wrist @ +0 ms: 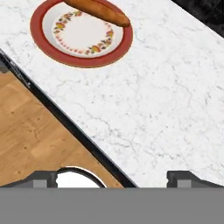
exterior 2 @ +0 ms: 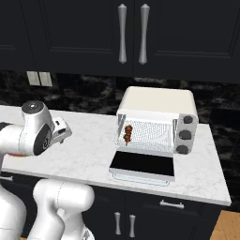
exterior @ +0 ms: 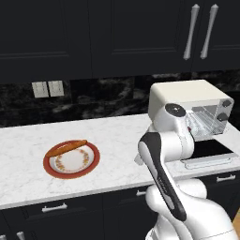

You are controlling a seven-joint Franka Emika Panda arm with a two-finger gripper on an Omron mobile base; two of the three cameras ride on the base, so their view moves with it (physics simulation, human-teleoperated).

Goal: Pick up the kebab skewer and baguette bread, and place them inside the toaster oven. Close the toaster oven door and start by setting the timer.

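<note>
The baguette bread [wrist: 98,11] is seen on the plate [wrist: 48,48] at upper left. The kebab skewer [exterior 2: 127,132] is seen inside the toaster oven [exterior 2: 157,101], centre frame. The gripper [wrist: 113,177] is spread wide, empty.

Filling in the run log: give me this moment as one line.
hand: open, empty, over counter edge | kebab skewer: in toaster oven | baguette bread: on plate | toaster oven door: open

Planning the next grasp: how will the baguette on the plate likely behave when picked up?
The baguette bread looks rigid, so it probably lifts without drooping. Round and tapered, lying partly over the rim of the plate, it may roll or pivot if nudged. Gripped off-centre, it would likely tilt.
</note>
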